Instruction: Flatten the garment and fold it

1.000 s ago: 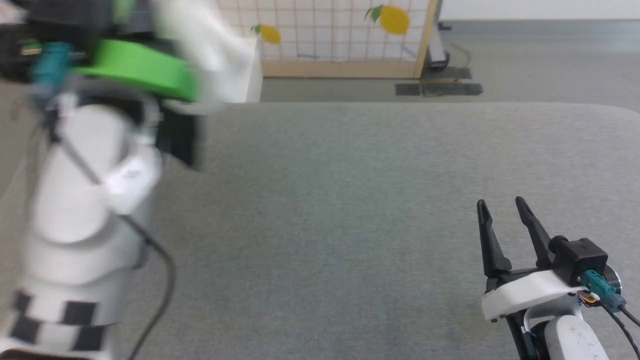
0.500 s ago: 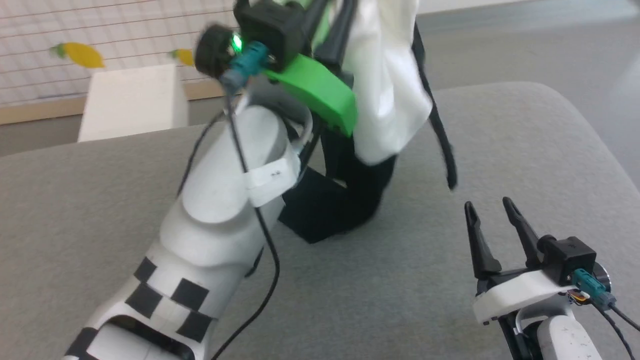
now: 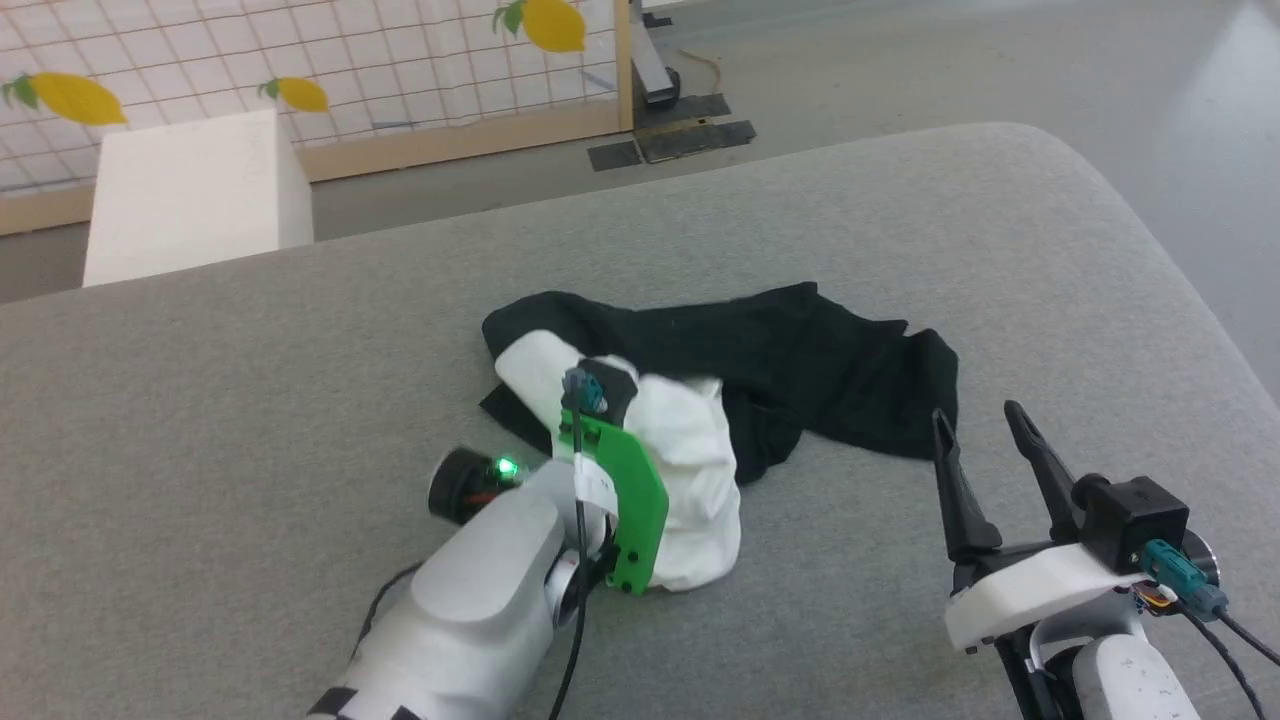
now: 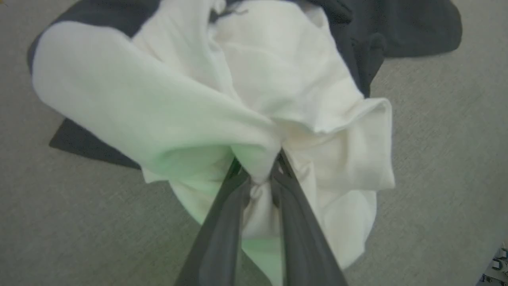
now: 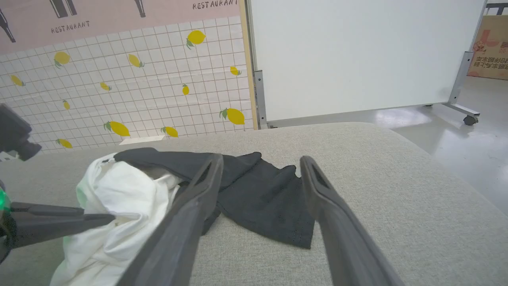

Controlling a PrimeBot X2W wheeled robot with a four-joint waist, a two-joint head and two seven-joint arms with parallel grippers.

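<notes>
garment (image 3: 800, 365): soft long-sleeved shirt, white body, black sleeves, heaped mid-way across the grey felt tabletop (image 3: 250, 400) | left gripper (image 4: 258, 174): clenched on a pinch of white cloth | right gripper (image 3: 978, 420): fingers spread, empty, just beside the black sleeve | risk: pulling on one bunched pinch may drag several layers together, so the sleeves tangle rather than spread

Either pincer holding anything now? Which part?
Left pincer is shut on a bunched fold of the white body of the crumpled white-and-black long-sleeved shirt; right pincer is open and empty.
</notes>
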